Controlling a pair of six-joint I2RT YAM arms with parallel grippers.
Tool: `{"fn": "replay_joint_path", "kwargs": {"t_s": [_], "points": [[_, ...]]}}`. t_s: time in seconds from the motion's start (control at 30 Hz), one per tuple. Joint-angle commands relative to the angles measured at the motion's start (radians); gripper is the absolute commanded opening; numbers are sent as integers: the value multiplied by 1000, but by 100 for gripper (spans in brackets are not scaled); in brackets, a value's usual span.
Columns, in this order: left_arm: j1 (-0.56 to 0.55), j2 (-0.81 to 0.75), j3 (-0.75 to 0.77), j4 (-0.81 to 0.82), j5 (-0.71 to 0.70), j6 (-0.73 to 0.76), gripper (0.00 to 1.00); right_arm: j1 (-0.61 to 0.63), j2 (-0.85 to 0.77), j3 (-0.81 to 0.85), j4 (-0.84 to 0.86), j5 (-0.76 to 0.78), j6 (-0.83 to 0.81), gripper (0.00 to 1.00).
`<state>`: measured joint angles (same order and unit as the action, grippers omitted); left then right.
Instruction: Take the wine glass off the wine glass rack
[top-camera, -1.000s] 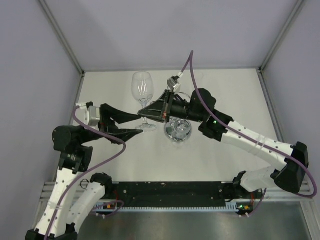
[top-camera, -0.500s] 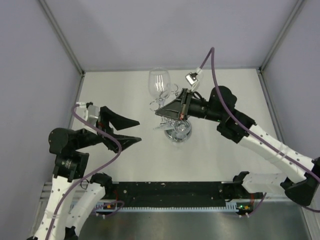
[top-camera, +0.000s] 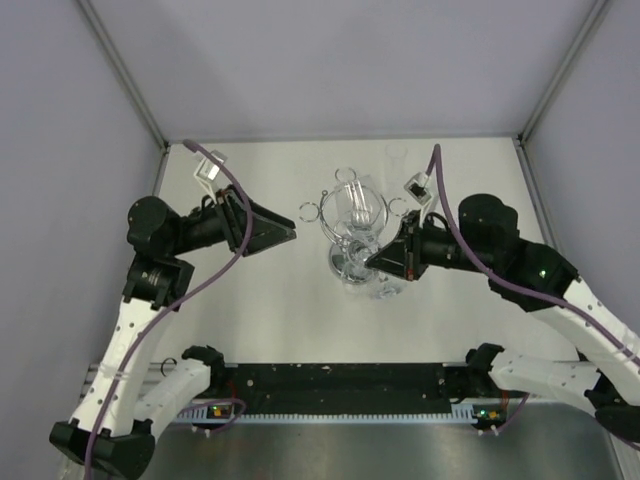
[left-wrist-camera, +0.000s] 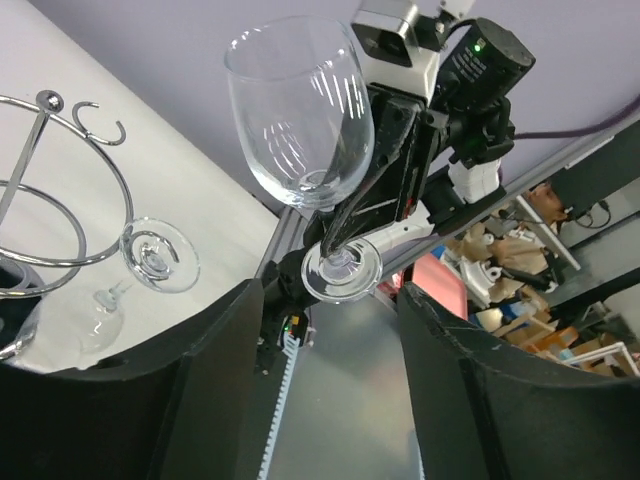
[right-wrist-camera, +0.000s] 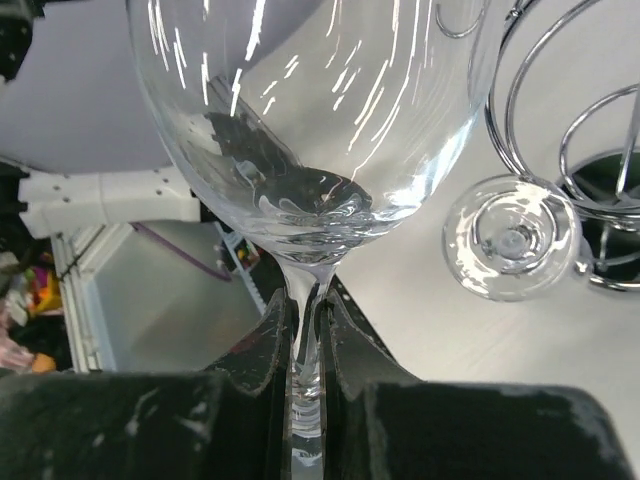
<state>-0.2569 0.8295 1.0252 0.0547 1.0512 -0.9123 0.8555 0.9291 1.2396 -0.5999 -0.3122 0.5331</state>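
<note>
Left fingers (top-camera: 268, 226) spread, empty, off to the side. Just beside the rack (top-camera: 347, 266), clear of its wires: wine glass (right-wrist-camera: 310, 120), upright, stem pinched between right fingers (right-wrist-camera: 255, 355). Carry sideways slowly, then lower onto the desk (top-camera: 260, 320), foot flat, before letting go.

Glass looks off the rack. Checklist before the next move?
1. Right pincer shut on the wine glass stem: ok.
2. Glass apart from the wine glass rack: ok, the left wrist view shows a gap to the hoop.
3. Left pincer open, empty, not touching the glass: ok.
4. Second glass beside the rack, resting stably: cannot tell.
5. Set-down spot on the table free: cannot tell.
</note>
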Motion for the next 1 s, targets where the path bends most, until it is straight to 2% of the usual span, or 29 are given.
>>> {"fn": "replay_joint_path", "kwargs": {"t_s": [0.0,0.03,0.07,0.13,0.2,0.43,0.57,0.63,0.67,0.73,0.83,0.93,0.97], "points": [[-2,9,-28,129,-36,-175,65,10,-39,109,-171,51,-263,0],[-2,14,-40,143,-45,-194,68,10,-38,115,-198,68,-287,0],[-2,26,-43,133,-51,-198,77,11,-36,119,-219,77,-317,0],[-2,33,-54,135,-43,-204,84,13,-33,126,-253,91,-364,0],[-2,30,-66,146,-37,-223,96,23,-23,136,-282,104,-416,0],[-2,86,-69,120,64,-182,98,115,2,190,-325,116,-584,0],[-2,44,-70,-4,-23,-77,98,119,40,245,-379,157,-631,0],[-2,14,-88,-50,-123,-114,98,120,66,276,-403,156,-650,0],[-2,10,-111,-2,-82,-150,98,122,77,290,-412,159,-660,0],[13,48,-170,194,56,-279,98,128,109,320,-428,171,-682,0],[28,189,-215,600,234,-536,98,143,155,365,-475,176,-714,0],[33,266,-298,1031,222,-788,98,169,174,383,-506,211,-740,0],[33,278,-303,1088,225,-834,98,174,175,382,-508,226,-745,0]]}}
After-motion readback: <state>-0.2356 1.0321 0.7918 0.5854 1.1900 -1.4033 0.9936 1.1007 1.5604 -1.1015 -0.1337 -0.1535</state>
